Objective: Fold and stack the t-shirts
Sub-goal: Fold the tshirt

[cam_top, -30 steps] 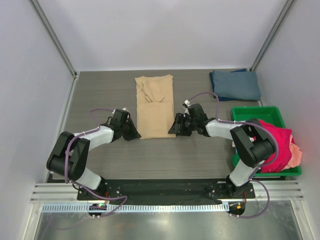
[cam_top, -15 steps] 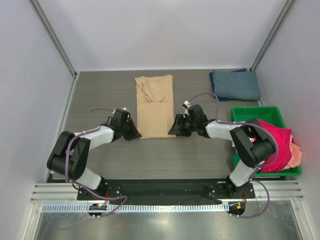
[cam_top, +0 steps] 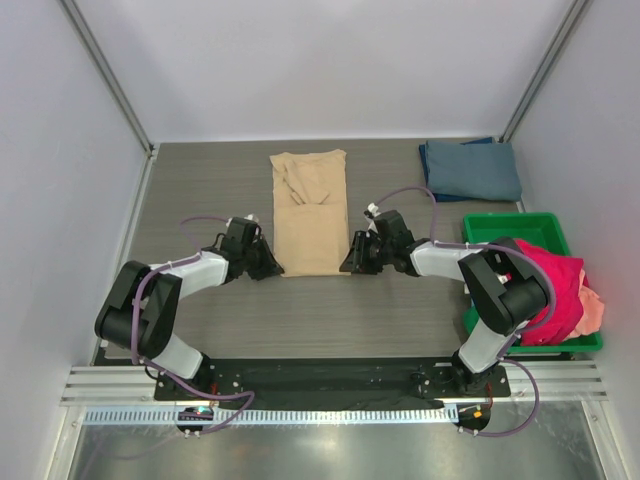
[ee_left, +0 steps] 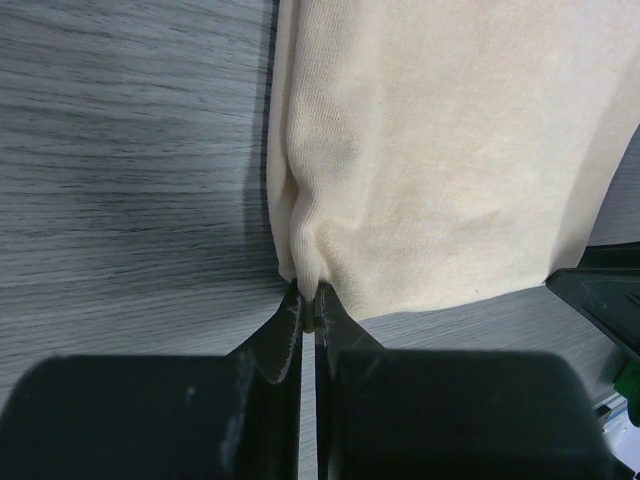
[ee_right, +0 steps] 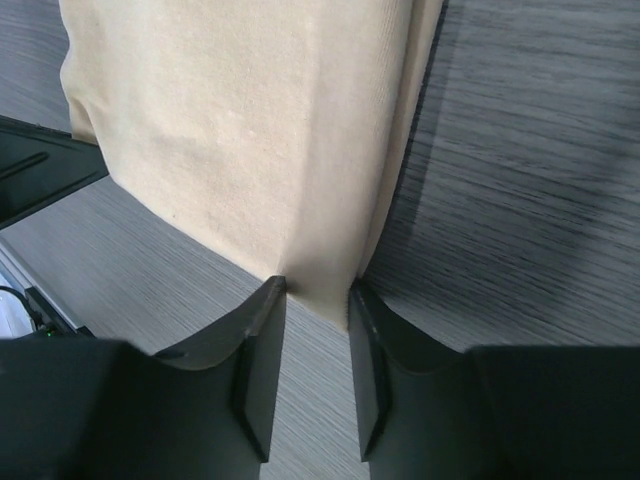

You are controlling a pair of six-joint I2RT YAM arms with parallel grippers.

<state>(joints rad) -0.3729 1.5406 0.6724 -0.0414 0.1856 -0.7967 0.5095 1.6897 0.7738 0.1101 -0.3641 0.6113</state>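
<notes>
Two tools sit at the near corners of the tan t-shirt [cam_top: 310,215], which lies folded into a long narrow strip in the middle of the table [cam_top: 200,190], its length running away from the arm bases. The left tool [cam_top: 270,266] is at the near left corner; in the left wrist view its fingers [ee_left: 283,330] are pressed almost together and pinch a small pucker of the cloth edge. The right tool [cam_top: 350,262] is at the near right corner, and in the right wrist view its fingers [ee_right: 262,340] stand apart with the corner of the shirt between the tips, not clamped. A blue-grey t-shirt [cam_top: 472,170] lies folded at the far right of the table. Just nearer than it, the green bin [cam_top: 510,222] holds a magenta t-shirt [cam_top: 555,280] bunched over its right side.
</notes>
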